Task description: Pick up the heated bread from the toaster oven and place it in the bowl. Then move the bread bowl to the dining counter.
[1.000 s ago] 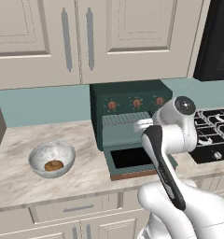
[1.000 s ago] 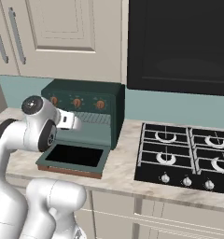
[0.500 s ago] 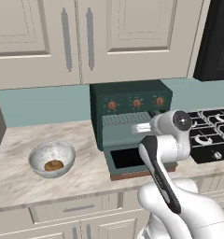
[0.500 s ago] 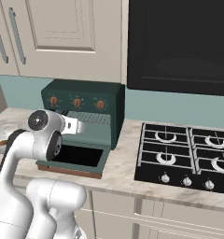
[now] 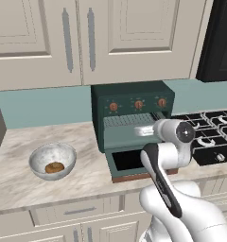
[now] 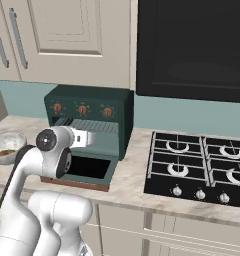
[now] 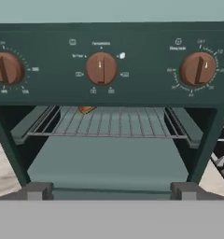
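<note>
The dark green toaster oven point(image 5: 132, 109) point(image 6: 90, 116) point(image 7: 112, 70) stands on the counter with its door point(image 5: 129, 163) dropped open. At the back left of its wire rack point(image 7: 109, 122) lies the heated bread point(image 7: 86, 109), small and golden-brown, mostly hidden under the top edge. My gripper point(image 5: 144, 130) point(image 6: 85, 138) point(image 7: 112, 190) hovers level with the oven mouth, just outside it, open, with nothing between its fingertips point(image 7: 39, 190). The marbled bowl point(image 5: 53, 159) point(image 6: 6, 147) sits left of the oven and holds a flat round brown piece point(image 5: 54, 167). The dining counter is out of view.
A black gas hob point(image 6: 199, 167) point(image 5: 211, 137) lies right of the oven. Cream wall cabinets point(image 5: 87, 38) hang above, and a dark appliance point(image 6: 192, 47) sits over the hob. The marbled counter point(image 5: 21, 186) runs left past the bowl to its front edge.
My arm's upper joint has sunk lower and the hand has settled level with the oven's opening. The gripper has stayed open. Bowl and oven have not moved.
</note>
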Tool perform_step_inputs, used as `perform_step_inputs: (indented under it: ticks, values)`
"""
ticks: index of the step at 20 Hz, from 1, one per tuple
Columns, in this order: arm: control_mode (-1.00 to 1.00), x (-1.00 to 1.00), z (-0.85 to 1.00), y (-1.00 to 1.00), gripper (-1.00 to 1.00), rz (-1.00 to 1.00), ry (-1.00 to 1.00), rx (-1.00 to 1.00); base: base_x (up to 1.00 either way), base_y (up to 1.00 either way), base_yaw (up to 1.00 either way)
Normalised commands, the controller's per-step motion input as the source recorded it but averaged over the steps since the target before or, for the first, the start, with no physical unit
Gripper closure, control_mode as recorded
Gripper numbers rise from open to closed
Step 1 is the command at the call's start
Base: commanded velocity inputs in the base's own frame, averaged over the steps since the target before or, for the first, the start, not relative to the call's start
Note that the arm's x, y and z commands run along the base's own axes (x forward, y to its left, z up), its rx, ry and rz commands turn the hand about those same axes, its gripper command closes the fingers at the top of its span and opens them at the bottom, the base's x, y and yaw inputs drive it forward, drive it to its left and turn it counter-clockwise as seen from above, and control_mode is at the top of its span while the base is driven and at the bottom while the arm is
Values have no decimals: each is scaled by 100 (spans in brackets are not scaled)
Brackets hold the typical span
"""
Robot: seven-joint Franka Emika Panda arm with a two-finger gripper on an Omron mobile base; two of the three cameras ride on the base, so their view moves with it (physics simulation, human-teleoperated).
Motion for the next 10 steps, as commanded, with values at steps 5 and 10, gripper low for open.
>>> perform_step_inputs:
  ticks: [5, 10]
  values:
    - [-100, 9, 0, -8, -100, 0, 0, 0, 0, 0, 0]
    - [-100, 36, -1, 0, -100, 0, 0, 0, 0, 0, 0]
